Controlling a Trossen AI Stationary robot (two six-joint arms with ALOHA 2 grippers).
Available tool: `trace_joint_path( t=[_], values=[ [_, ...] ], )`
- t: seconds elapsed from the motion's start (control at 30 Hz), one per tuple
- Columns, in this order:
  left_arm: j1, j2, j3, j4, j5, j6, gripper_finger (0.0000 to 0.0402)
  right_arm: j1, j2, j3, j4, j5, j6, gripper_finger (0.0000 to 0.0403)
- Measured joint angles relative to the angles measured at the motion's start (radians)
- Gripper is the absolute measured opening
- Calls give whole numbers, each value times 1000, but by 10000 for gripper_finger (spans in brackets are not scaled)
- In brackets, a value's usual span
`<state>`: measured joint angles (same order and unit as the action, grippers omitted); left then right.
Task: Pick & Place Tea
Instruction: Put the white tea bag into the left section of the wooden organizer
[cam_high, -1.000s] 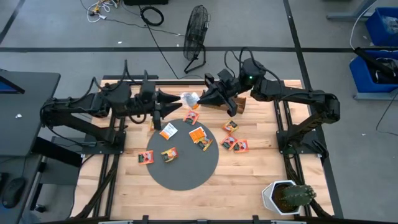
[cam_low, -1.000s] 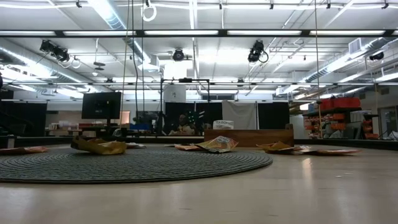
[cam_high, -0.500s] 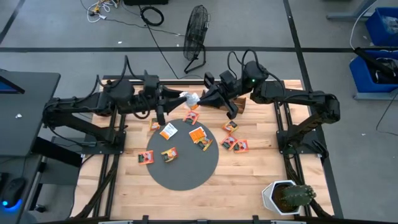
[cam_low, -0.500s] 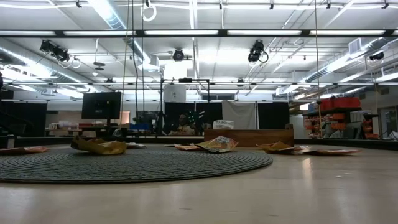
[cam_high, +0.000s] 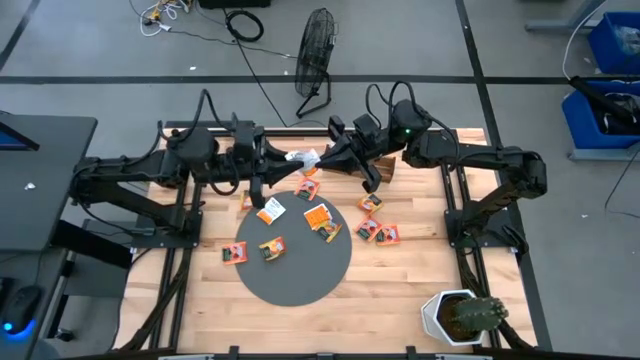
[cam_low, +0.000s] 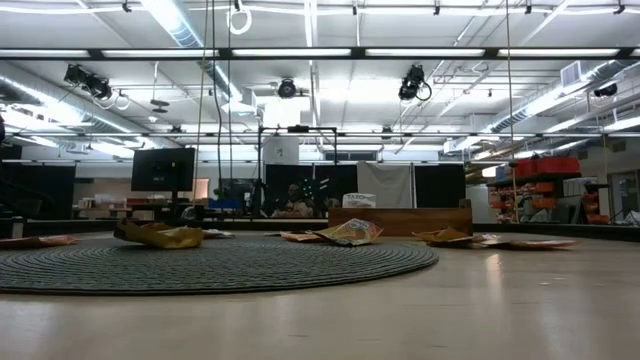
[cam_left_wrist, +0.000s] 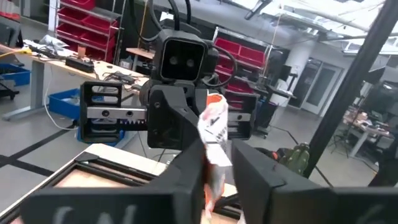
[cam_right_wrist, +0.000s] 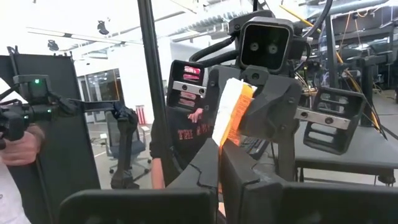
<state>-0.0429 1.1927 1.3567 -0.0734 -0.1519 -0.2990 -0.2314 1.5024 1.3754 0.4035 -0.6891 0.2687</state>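
Closing in from the left, my left claw (cam_high: 283, 160) has come up to the white-and-orange tea packet (cam_high: 303, 158) that my right claw (cam_high: 322, 160) holds pinched shut above the far edge of the worktop (cam_high: 400, 280). A second ago the left arm sat farther back with its fingers wider; now they have narrowed around the packet's other end (in the left wrist view the packet stands between them), though I cannot quite tell whether they are gripping it yet. It looks like a mid-air handover, so the right should only let go once the left is firm. Other tea packets (cam_high: 319, 219) lie on and around the grey disc (cam_high: 293, 263).
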Motion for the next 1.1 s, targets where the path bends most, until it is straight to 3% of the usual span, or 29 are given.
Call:
trace_joint_path(
  t=[0.13, 0.27, 0.4, 0.53, 0.67, 0.83, 0.97, 1.1],
  values=[
    [0, -1, 0, -2, 0, 10, 11, -1, 0, 0, -1, 1, 1, 0],
    [0, -2, 0, -16, 0, 47, 7, -6, 0, 0, -19, 28, 39, 19],
    [0, -4, 1, -102, 1, 50, 4, -21, -19, 0, -83, 43, 74, 76],
    [-1, -10, 0, -235, 3, 50, 4, -32, -69, 44, -269, 76, 34, 151],
    [1, -1, 0, -350, 3, 68, 4, -28, -26, 266, -681, 153, -102, 207],
    [18, 16, 0, -413, 3, 122, 3, -24, 134, 581, -1087, 176, -172, 228],
    [30, 26, 0, -427, 0, 159, 3, -21, 259, 780, -1273, 150, -177, 221],
    [31, 28, 0, -429, -3, 189, 3, -16, 356, 882, -1371, 151, -199, 211]
  ],
)
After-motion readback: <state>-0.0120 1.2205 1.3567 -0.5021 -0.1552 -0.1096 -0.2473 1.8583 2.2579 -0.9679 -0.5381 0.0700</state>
